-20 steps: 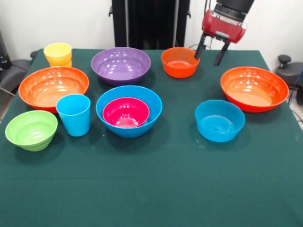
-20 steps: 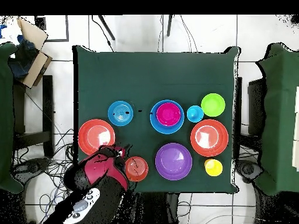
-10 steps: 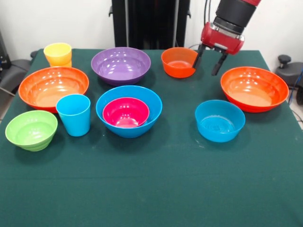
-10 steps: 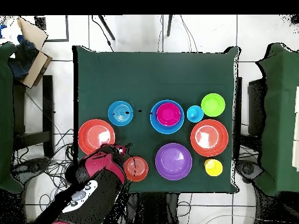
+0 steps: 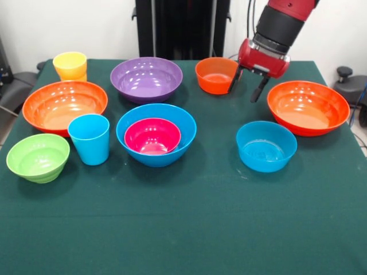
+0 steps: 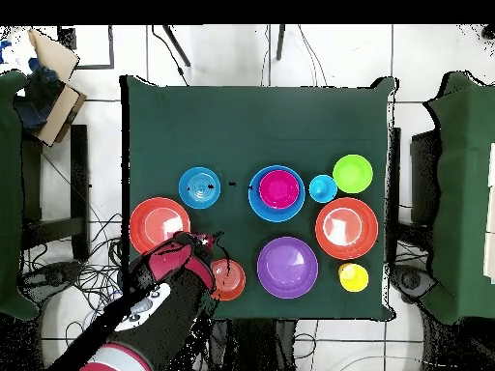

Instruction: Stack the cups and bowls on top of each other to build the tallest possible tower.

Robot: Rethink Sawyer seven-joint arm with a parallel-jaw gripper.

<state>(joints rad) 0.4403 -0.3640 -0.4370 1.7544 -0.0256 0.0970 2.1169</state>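
While the tower amounts to only a magenta bowl nested in the large blue bowl, I record the layout in the front view from the near edge outward, clock bearings taken from that blue bowl; at eight o'clock sits the ribbed lime green bowl, and at nine o'clock, just beside the blue bowl, the sky blue cup stands upright; at three o'clock, well apart, rests the medium blue bowl; at ten o'clock lies one large orange bowl and at two o'clock the other; at twelve o'clock is the purple bowl, with the yellow cup in the far corner beyond ten o'clock.

Farthest out, at one o'clock, my claw hangs empty with its two fingers spread apart, one tip in front of the small orange bowl, clear of its rim, and the other outside it.

Risks, in my judgement: a descent off-line would push the light bowl across the cloth rather than straddle its wall; a shallow pinch on glossy plastic may slip or tilt the bowl in the lift; a low carry toward the tower could clip the purple bowl.
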